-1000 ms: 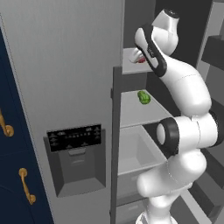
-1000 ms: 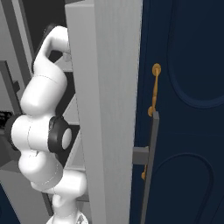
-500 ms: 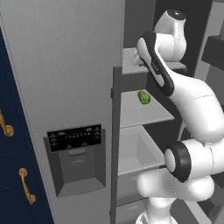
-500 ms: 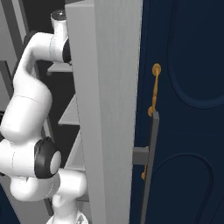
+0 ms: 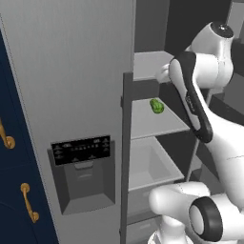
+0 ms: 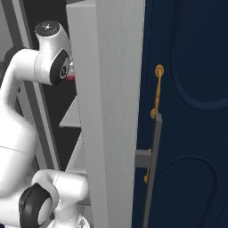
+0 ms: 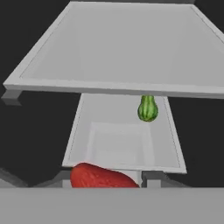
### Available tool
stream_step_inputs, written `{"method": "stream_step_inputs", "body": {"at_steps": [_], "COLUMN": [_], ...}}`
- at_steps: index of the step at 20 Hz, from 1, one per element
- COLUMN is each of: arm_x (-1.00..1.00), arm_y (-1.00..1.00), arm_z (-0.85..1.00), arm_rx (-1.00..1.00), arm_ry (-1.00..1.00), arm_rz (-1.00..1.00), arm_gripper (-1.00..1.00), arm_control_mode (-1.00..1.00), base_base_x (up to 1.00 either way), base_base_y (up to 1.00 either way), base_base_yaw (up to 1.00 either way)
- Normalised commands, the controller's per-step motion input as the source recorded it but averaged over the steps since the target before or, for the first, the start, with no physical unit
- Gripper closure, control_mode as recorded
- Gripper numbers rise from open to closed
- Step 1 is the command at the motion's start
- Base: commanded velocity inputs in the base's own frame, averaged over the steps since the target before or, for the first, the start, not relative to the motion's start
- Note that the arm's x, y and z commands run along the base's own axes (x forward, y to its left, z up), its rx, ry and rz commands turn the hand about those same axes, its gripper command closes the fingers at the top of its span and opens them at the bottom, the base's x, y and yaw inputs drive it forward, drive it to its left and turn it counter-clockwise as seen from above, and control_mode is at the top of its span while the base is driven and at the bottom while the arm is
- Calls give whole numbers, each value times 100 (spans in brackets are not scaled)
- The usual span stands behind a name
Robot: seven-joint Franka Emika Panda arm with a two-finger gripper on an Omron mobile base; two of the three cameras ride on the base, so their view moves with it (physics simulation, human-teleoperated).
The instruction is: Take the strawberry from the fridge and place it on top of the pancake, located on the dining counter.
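Left base view first: the white arm has swung back compared with a second ago, so its wrist now sits level with the top pale grey shelf [image 5: 150, 64] of the tall grey fridge [image 5: 71, 95] rather than reaching deep into it. The small green rounded fruit [image 5: 157, 106] lies untouched on the shelf below. The claw itself is hidden behind the forearm here.

Right base view: the open grey fridge door blocks most of it, but a sliver of the tiny red strawberry [image 6: 70, 77] peeks out right by the wrist, further out than the arm was half a second back.

Hand view: the strawberry [image 7: 103, 176] sits at the very bottom edge, right where the fingertips would be, with the shelves and the green fruit [image 7: 148, 108] well below and beyond it. I can't see the fingers, so whether they're clamped is not certain, but my guess is the berry is gripped and lifted clear, so hauling it out toward the pancake comes next.
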Motion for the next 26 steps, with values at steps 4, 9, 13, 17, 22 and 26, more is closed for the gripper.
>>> {"method": "stream_step_inputs", "body": {"at_steps": [4,9,13,17,22,26], "arm_x": [-100,-100,-100,-100,-60,-16], "arm_y": [0,0,0,2,7,9], "arm_z": [0,-3,-14,-37,-46,-62], "arm_rx": [2,0,5,0,0,0], "arm_ry": [3,14,16,13,4,0], "arm_rz": [-17,-13,-12,-12,-5,0], "arm_gripper": [100,100,100,100,100,100], "arm_control_mode": [-100,-100,-100,-100,-100,-100], "base_base_x": [0,0,0,0,0,0], "base_base_y": [0,0,0,0,0,0], "base_base_yaw": [0,0,0,0,0,0]}}
